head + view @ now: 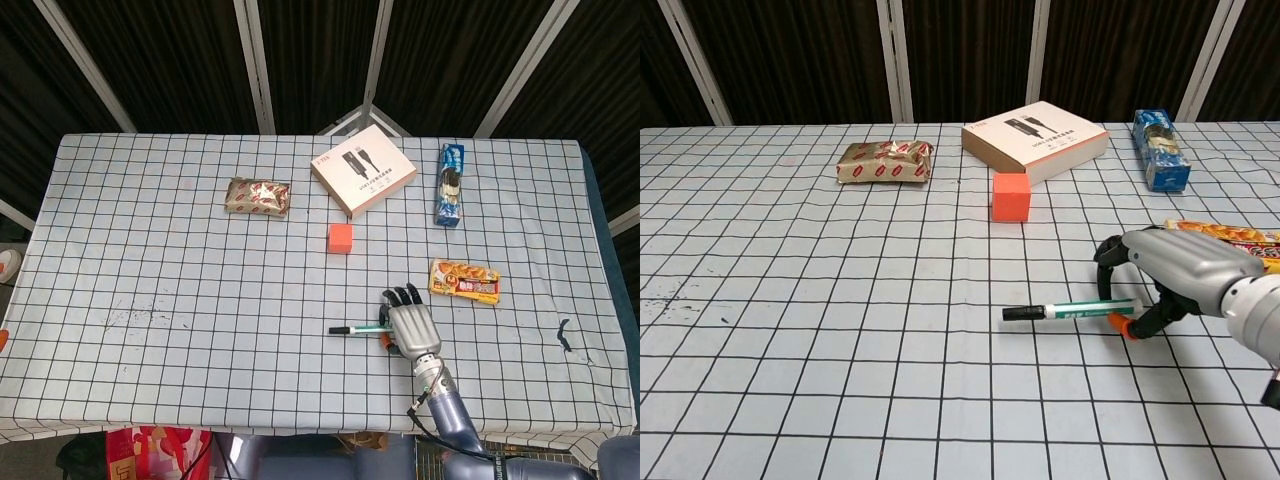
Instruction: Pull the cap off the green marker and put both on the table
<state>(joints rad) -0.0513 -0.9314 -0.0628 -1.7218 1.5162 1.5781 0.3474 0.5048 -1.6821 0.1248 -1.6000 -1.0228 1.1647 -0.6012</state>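
The right hand [1170, 275] curled its fingers around the barrel end of the slim green-and-white marker [1085, 310], in front of the orange cube [1010, 196]; its black cap [1022, 313] pointed away, still on. Best to firm that grip before pulling. No containers showed; the left hand was barely seen.

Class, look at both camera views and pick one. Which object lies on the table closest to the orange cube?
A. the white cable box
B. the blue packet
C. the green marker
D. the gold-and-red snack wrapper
A. In the head view the white cable box sits just behind the orange cube, while the blue packet, the gold-and-red snack wrapper and the green marker all lie farther off.
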